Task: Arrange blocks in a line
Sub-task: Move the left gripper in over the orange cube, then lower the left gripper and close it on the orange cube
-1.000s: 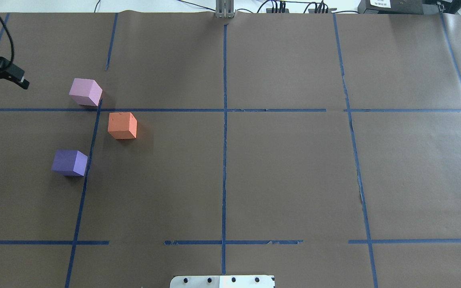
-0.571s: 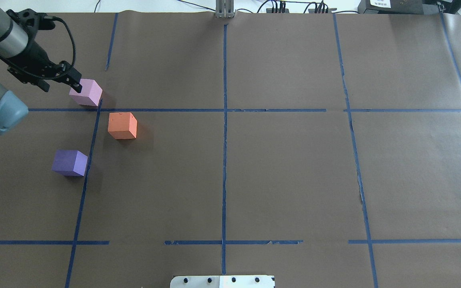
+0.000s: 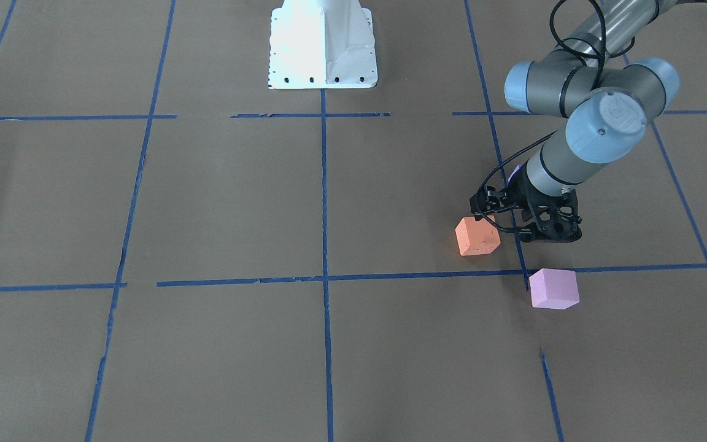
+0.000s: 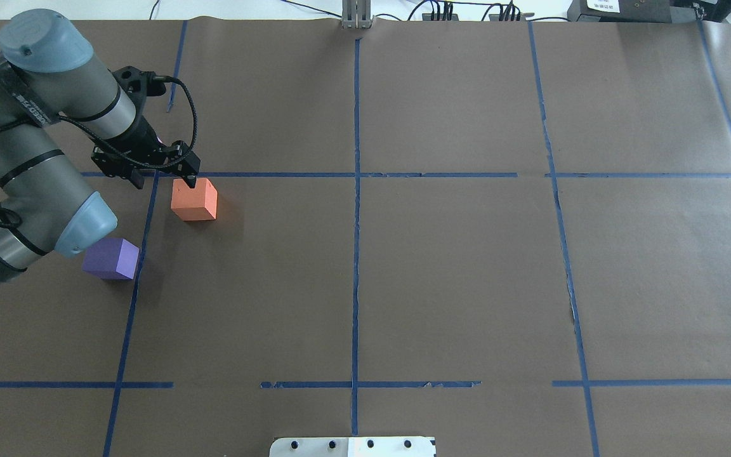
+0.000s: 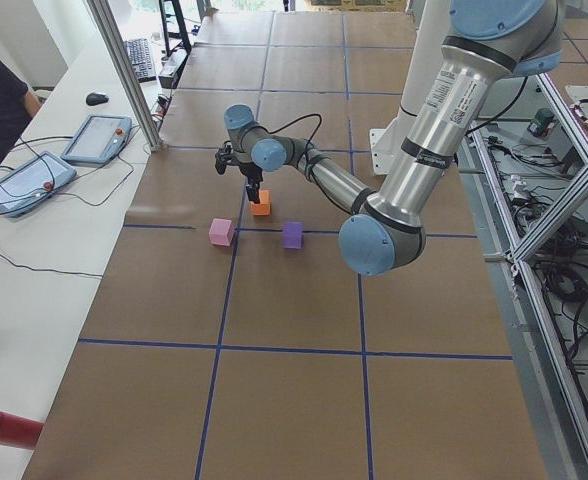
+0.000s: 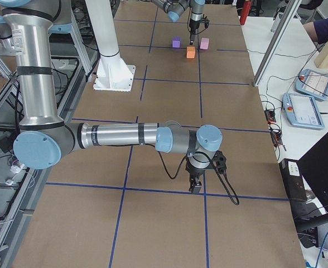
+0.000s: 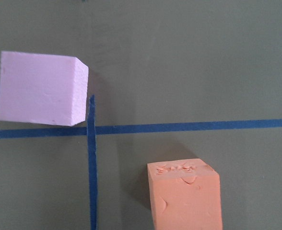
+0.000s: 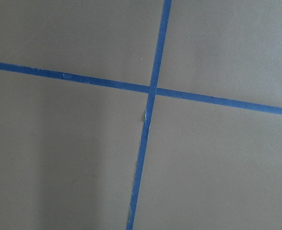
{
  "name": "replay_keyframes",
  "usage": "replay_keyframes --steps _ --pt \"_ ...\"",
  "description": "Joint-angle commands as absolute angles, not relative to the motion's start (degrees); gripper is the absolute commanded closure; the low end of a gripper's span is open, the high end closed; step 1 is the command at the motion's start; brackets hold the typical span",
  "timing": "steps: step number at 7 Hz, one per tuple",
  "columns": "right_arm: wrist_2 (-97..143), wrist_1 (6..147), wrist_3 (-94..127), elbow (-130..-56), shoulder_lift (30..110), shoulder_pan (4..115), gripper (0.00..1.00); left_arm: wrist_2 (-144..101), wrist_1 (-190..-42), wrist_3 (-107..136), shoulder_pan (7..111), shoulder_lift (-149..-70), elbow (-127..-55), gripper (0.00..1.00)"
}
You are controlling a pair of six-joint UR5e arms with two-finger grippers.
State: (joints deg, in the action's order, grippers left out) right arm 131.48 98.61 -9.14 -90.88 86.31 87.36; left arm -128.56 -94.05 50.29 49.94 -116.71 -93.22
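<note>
The orange block (image 4: pixel 195 199) sits just right of a blue tape line. The violet-purple block (image 4: pixel 111 258) lies nearer and to its left, partly under my left arm's elbow. The pale pink block (image 3: pixel 553 288) is almost hidden by the arm in the overhead view. It shows in the left wrist view (image 7: pixel 40 88), beside the orange block (image 7: pixel 185 194). My left gripper (image 4: pixel 165 181) is open and empty above the tape crossing between the pink and orange blocks. One finger is at the orange block's far edge. My right gripper (image 6: pixel 196 183) shows only in the exterior right view, far from the blocks. It is empty, but I cannot tell whether it is open or closed.
Brown paper with a blue tape grid (image 4: pixel 356 254) covers the table. The white robot base plate (image 3: pixel 323 43) is at the near middle edge. A metal post (image 4: pixel 356 16) and cables stand at the far edge. Teach pendants (image 5: pixel 94 138) lie on the side bench.
My left arm has swept in from the left edge, past the pink block, toward the orange block. It now covers the pink block in the overhead view. The blocks have not moved.
</note>
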Motion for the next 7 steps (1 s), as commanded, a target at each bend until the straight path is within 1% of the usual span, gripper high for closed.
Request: replay_keyframes --steps 1,4,7 --pt "131.5 98.6 -9.1 -90.9 86.3 87.4 0.00 -128.4 -95.4 53.3 49.2 -117.0 -92.2 0.00" --pt "131.5 98.6 -9.1 -90.9 86.3 87.4 0.00 -128.5 -98.1 53.5 49.1 -118.8 -87.1 0.00" --pt "131.5 98.6 -9.1 -90.9 86.3 87.4 0.00 -128.7 -100.7 53.4 48.6 -119.1 -84.7 0.00"
